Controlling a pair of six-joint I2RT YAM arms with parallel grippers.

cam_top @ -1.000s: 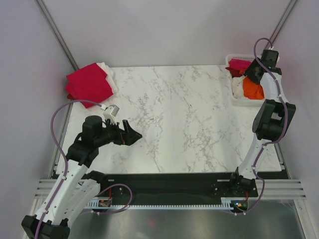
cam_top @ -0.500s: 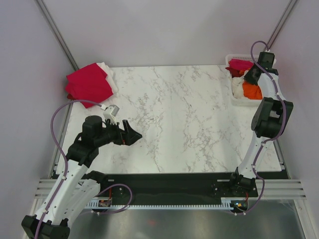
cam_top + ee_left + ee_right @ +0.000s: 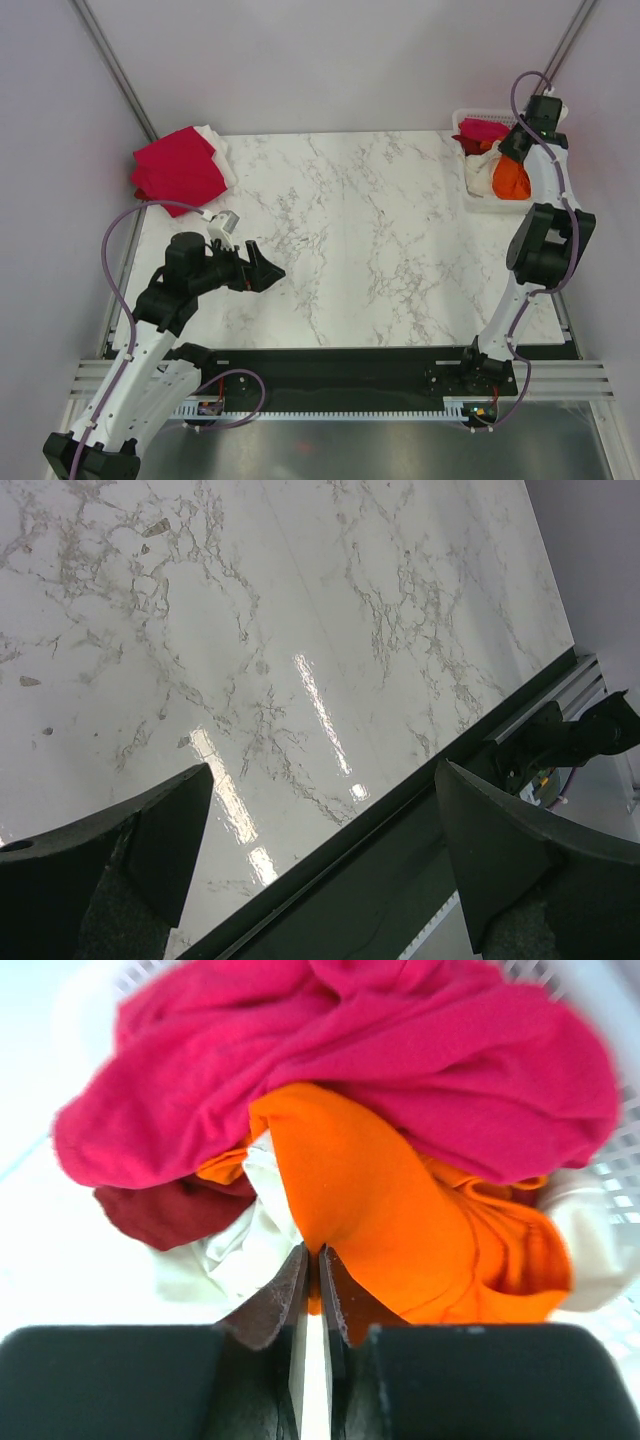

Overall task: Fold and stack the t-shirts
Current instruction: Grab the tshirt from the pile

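The marble table [image 3: 380, 240] fills most of the top view, with the two arms rising from its near edge. At its far left corner lies a folded crimson-pink t-shirt [image 3: 178, 170] on top of a white one [image 3: 222, 158] whose edge shows along the right side. At the far right corner stands a white slotted basket [image 3: 487, 207] holding a loose heap of cloth. In the right wrist view a crumpled crimson-pink shirt [image 3: 400, 1050] lies across the top of that heap, the orange t-shirt [image 3: 380, 1210] bulges out below it, a cream shirt [image 3: 235, 1250] pokes out just left of the orange, and a dark red one [image 3: 160, 1215] sits further left beneath the pink. The right gripper [image 3: 312, 1270] reaches over the basket with its fingers pressed together on a fold of the orange shirt — almost no gap shows between them. The left gripper [image 3: 320, 780] hangs over bare marble near the table's near left side, spread wide and holding nothing — well apart from any shirt.
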